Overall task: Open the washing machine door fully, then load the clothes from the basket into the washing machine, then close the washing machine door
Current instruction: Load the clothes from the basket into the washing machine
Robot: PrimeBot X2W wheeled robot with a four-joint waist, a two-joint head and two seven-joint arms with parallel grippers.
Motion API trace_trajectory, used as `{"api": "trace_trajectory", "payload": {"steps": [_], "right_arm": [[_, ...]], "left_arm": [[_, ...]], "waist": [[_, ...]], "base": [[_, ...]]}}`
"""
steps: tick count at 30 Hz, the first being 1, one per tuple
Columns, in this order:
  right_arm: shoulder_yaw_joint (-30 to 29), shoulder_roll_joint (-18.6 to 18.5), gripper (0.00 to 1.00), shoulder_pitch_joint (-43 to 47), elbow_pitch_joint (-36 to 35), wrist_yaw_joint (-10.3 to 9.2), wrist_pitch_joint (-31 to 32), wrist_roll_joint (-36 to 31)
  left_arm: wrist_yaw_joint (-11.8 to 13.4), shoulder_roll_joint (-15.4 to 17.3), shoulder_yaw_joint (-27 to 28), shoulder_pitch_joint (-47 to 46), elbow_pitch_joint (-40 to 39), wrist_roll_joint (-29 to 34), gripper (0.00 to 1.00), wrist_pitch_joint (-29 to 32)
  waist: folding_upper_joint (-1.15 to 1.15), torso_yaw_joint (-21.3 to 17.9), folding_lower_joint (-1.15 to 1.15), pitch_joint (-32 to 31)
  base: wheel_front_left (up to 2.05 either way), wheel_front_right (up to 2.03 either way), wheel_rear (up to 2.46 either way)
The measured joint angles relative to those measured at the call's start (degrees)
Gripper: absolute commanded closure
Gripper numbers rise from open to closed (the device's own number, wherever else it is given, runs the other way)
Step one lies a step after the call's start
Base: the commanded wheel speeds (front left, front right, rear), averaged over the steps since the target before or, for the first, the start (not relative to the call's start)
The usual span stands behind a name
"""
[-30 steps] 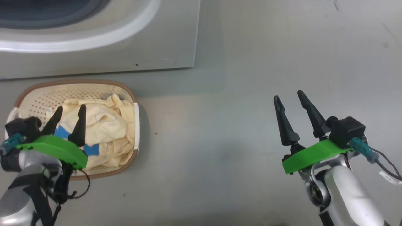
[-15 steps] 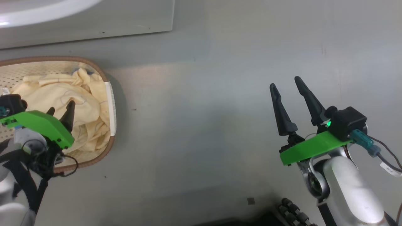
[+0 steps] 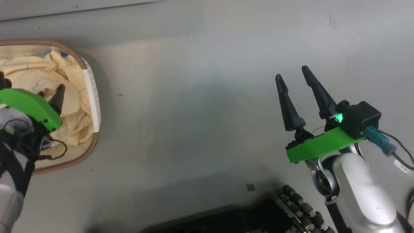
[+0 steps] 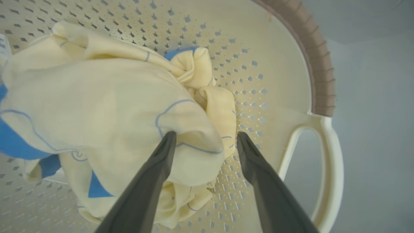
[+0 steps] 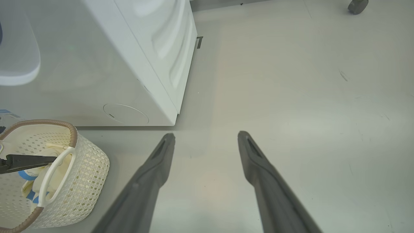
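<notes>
Above grey floor [image 3: 194, 113], left claw [image 4: 207, 134] has lowered onto clothes [image 4: 97, 103].

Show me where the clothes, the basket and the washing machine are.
clothes [image 4: 97, 106], left wrist view, on the large cream fold.
basket [image 5: 91, 170], right wrist view, on its perforated outer wall.
washing machine [image 5: 81, 74], right wrist view, on its front panel.

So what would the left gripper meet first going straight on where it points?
Most likely the clothes heaped in the basket; the left gripper, jaws open, straddles a cream fold.
</notes>
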Motion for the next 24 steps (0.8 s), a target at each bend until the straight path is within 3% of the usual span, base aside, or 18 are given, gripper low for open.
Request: {"api": "trace_trajectory", "payload": {"steps": [23, 24], "right_arm": [[1.72, 0.03, 0.0, 0.74, -3.53, 0.0, 0.0, 0.91], [1.72, 0.03, 0.0, 0.74, -3.64, 0.0, 0.0, 0.91]], "left_arm": [[0.0, 0.08, -6.93, -8.77, 13.15, 1.63, 0.0, 0.91], [0.0, -0.04, -7.02, -8.98, 13.29, 1.63, 0.52, 0.91]], "waist": [[0.0, -2.76, 0.0, 5.43], [0.0, -2.75, -0.01, 5.49]], "base": [[0.0, 0.0, 0.0], [0.0, 0.0, 0.0]]}}
